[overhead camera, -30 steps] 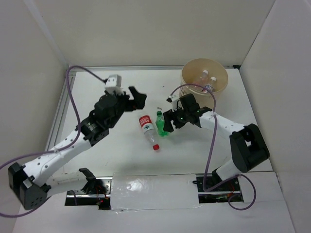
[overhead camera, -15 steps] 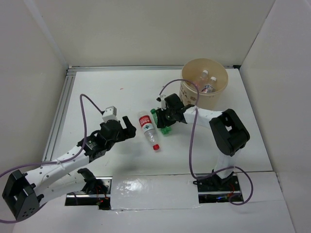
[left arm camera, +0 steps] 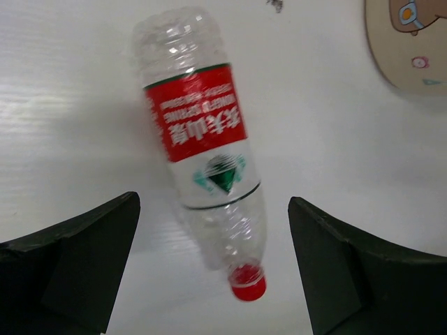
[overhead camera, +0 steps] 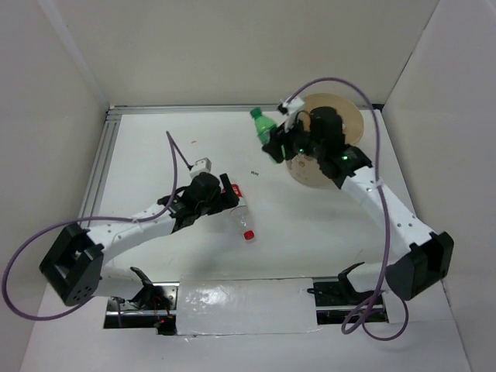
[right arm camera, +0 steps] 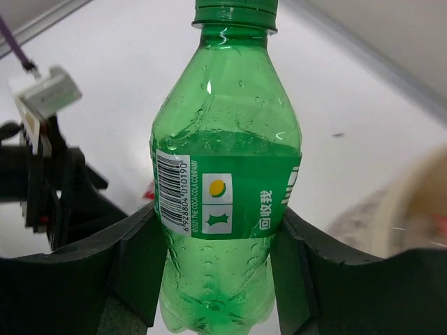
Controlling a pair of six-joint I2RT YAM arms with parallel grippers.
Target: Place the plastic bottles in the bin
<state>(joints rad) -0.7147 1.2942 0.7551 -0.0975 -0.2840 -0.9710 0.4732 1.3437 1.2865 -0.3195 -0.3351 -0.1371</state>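
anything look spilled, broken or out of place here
Nothing stands out. The red-labelled bottle lies on its side on the table, cap on, no spill around it. The green bottle sits capped in the right gripper.

Print you can read: two bottle labels.
Green bottle (right arm camera: 227, 195), right wrist view: its green label band carries the white characters 回收我, a barcode numbered 6 928804 010190, and small sideways print ending THE COCA-COLA COMPANY; a yellow-and-green fruit mark sits beside the barcode. Clear bottle (left arm camera: 206, 167), left wrist view: you get a red label with the white characters 农夫山泉, skewed, above a green triangular mountain emblem on white. Bin (left arm camera: 398, 59): cartoon printing only, too cropped to read.
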